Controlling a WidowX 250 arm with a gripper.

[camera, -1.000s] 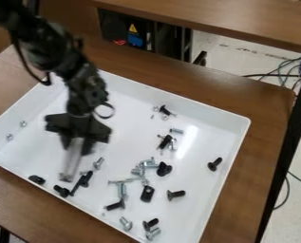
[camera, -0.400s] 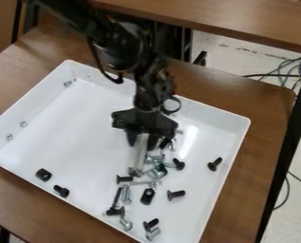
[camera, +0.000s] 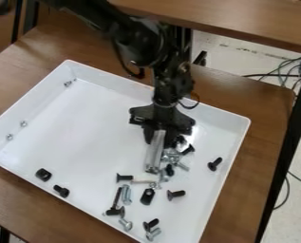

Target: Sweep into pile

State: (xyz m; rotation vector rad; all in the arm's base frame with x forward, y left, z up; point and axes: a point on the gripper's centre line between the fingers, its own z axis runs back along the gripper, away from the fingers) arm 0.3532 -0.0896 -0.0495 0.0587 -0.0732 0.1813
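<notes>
My gripper hangs over the right half of the white tray, shut on a flat, greyish sweeping bar that points down to the tray floor. Silver and black screws lie bunched against the bar's right side, partly behind it and the fingers. Lower down are a black screw, a black nut-like piece, silver screws and another black screw. One black screw rests apart near the right wall. Two black pieces lie at the lower left.
Small silver bits sit along the left wall, with others in the top corner. Raised tray walls surround the work area. A wooden table carries the tray, and cables lie beyond it at right.
The gripper and its bar have moved right across the tray. Loose screws by the bar shifted right and bunched closer; some dark screws lower left changed place.
</notes>
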